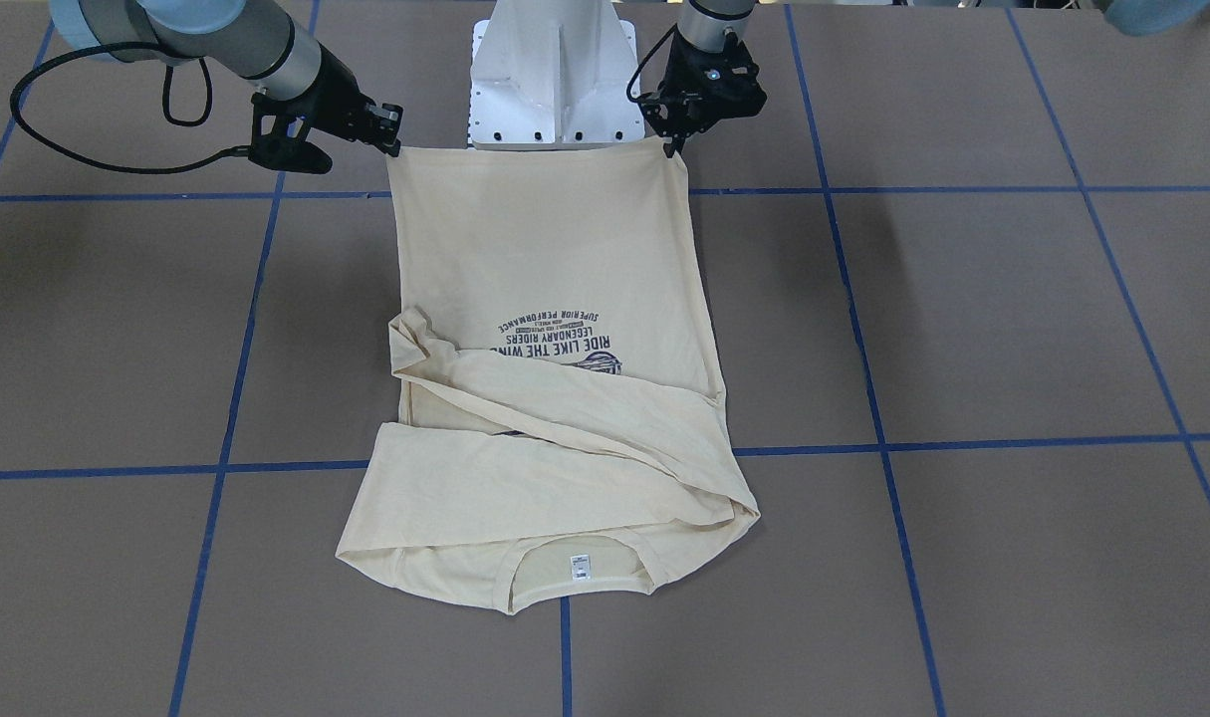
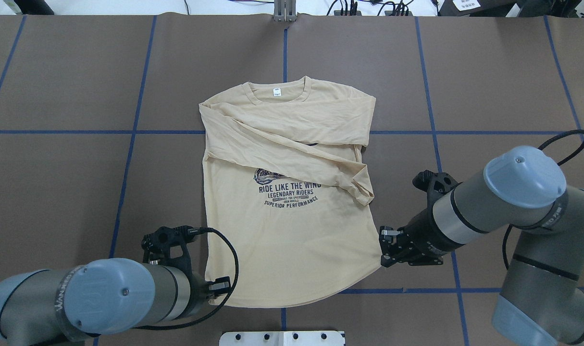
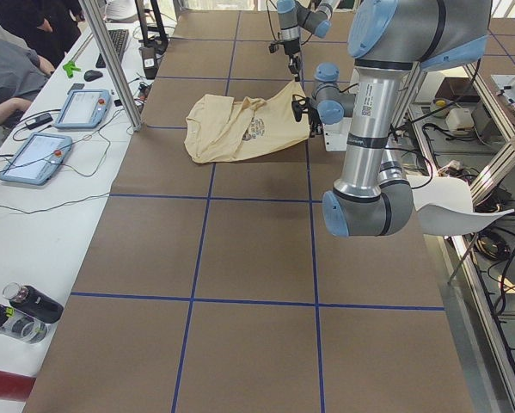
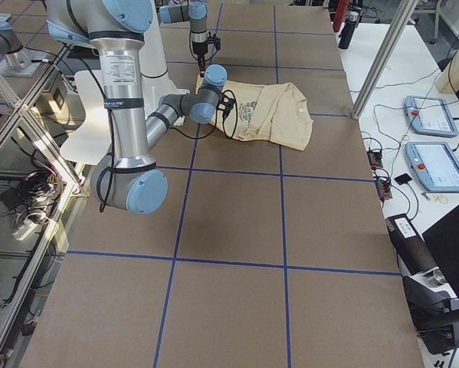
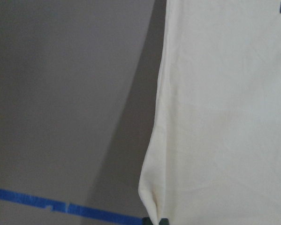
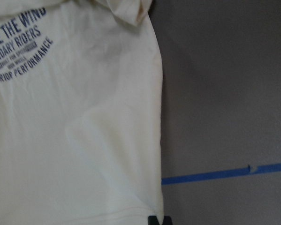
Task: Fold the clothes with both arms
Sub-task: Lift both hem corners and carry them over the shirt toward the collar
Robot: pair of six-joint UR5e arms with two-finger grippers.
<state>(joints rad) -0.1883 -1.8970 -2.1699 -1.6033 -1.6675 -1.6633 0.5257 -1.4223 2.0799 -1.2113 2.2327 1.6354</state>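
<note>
The cream-yellow shirt [image 1: 555, 269] lies print-up on the brown table, with both long sleeves folded across its chest. Its neck label [image 2: 276, 92] is at the far end. My left gripper [image 2: 219, 287] is shut on the hem corner on my left; it also shows in the front view [image 1: 676, 144]. My right gripper [image 2: 384, 250] is shut on the other hem corner, also seen in the front view [image 1: 393, 139]. The hem hangs in a curve between the two grippers. The wrist views show the shirt's side edges [image 5: 154, 140] [image 6: 156, 117] running down into the fingertips.
The white pedestal base [image 1: 553, 80] stands just behind the hem. Blue tape lines [image 2: 133, 132] cross the brown table. Operator tablets [image 3: 76, 107] and bottles [image 3: 25, 305] lie on a side bench beyond the table's far edge.
</note>
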